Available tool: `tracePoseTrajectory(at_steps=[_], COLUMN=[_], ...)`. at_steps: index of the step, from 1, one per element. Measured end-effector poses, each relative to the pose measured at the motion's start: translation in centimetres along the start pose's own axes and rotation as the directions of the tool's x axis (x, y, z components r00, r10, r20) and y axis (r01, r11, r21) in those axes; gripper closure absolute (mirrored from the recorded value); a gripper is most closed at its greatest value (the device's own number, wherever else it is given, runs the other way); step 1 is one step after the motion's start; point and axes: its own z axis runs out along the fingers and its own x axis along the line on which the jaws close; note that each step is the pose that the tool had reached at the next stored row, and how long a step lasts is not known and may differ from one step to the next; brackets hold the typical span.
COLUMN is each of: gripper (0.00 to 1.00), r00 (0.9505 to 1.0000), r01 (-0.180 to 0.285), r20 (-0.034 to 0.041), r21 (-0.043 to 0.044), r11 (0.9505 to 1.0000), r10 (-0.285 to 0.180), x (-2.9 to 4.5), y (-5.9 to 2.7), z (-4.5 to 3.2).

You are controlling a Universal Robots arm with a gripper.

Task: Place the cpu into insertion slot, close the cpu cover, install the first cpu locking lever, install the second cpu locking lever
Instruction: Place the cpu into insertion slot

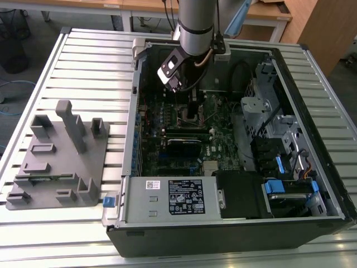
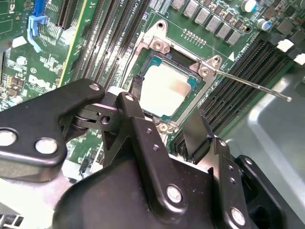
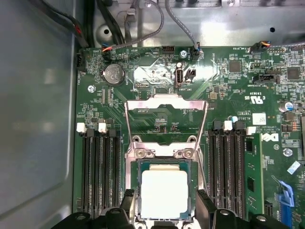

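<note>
Gripper is down over the motherboard, jaws spread wide, nothing clamped. The cpu lies flat in the insertion slot, directly between the two fingertips. Whether they touch it, cannot tell. The cpu cover stands swung back open on its hinge. In the second wrist view one locking lever sticks out free.

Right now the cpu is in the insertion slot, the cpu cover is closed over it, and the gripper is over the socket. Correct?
One thing is wrong: the cpu cover is open, swung back off the socket. The first wrist view shows the cpu lying bare in the insertion slot. The gripper is over the socket, as you said.
</note>
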Motion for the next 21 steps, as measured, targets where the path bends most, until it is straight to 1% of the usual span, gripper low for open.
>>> tracePoseTrajectory(at_steps=[13,15,17,18,20,21], gripper=[0.39,0.4,0.53,0.53,0.65,0.65], r00=[1.0,1.0,1.0,1.0,1.0,1.0], r01=[0.0,0.0,0.0,0.0,0.0,0.0], r20=[-0.0001,-0.0001,-0.0001,-0.0001,-0.0001,-0.0001], r21=[0.0,-0.0001,0.0,0.0,-0.0001,0.0], r11=[1.0,1.0,1.0,1.0,1.0,1.0], r10=[0.0,0.0,0.0,0.0,0.0,0.0], x=[0.0,0.0,0.0,0.0,0.0,0.0], y=[0.0,0.0,0.0,0.0,0.0,0.01], z=[-0.06,-0.07,-0.07,-0.08,-0.08,-0.09])
